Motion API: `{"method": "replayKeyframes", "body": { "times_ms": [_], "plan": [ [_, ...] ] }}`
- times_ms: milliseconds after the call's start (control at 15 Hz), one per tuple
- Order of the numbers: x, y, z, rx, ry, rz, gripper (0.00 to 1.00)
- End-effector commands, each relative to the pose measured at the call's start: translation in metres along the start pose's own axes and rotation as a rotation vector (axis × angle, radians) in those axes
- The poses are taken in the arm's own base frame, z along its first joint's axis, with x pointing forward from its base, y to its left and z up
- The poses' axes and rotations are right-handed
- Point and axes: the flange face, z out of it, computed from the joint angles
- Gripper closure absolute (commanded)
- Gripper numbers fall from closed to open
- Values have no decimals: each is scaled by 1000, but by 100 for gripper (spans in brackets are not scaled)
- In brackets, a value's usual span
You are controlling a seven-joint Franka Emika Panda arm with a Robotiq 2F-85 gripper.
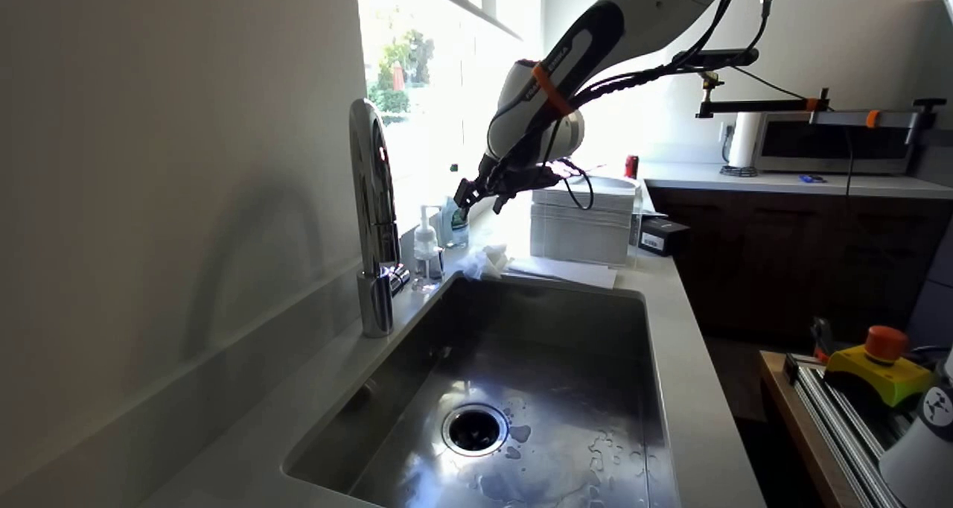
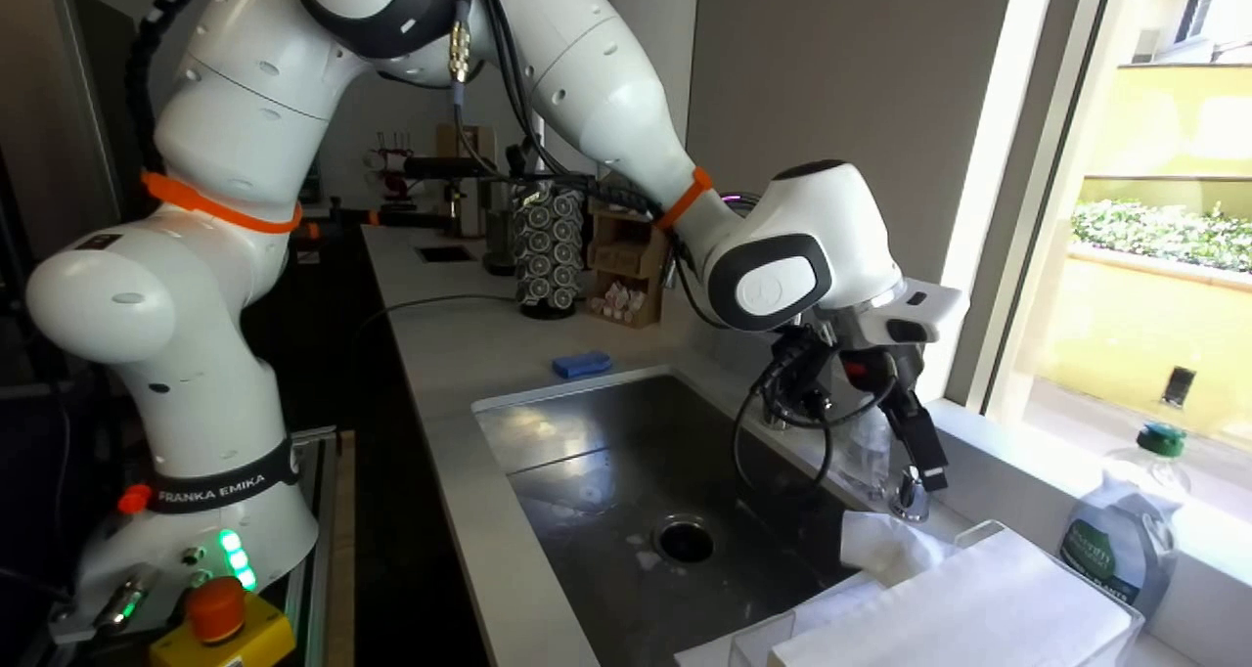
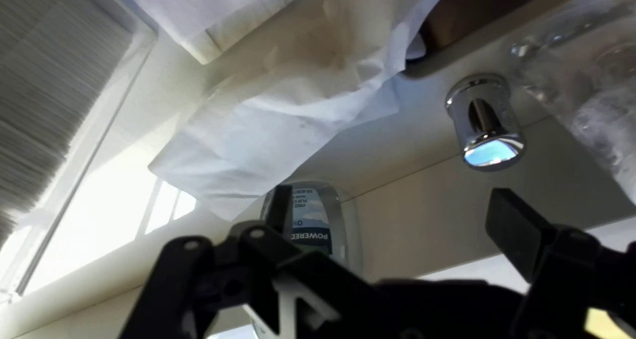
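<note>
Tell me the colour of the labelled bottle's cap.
Green; the cap shows best in an exterior view.

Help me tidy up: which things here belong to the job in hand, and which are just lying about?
Probably the job's, being near the open gripper: crumpled paper; perhaps green-capped bottle.

Apparently just lying about: red can; black box; paper roll.

Dispenser (image 1: 426, 249) on the counter (image 1: 696, 396) beside the sink (image 1: 551, 310), between faucet (image 1: 374, 303) and bottle (image 1: 457, 234)

Wrist view | bottle (image 3: 313, 214): partly hidden by jaws | clear dispenser (image 3: 598, 88): right edge cuts
</note>
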Motion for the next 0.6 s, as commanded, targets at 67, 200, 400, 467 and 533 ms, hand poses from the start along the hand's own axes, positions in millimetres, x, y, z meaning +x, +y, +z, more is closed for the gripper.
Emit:
{"method": "replayKeyframes", "body": {
  "times_ms": [67, 200, 400, 467, 533],
  "plan": [
    [-43, -31, -63, 140, -118, -144, 0],
    [-59, -46, -89, 197, -165, -223, 0],
    [-82, -62, -127, 262, -229, -306, 0],
    [-88, -66, -139, 282, -253, -336, 0],
    [-97, -69, -150, 291, -258, -367, 0]
  ]
}}
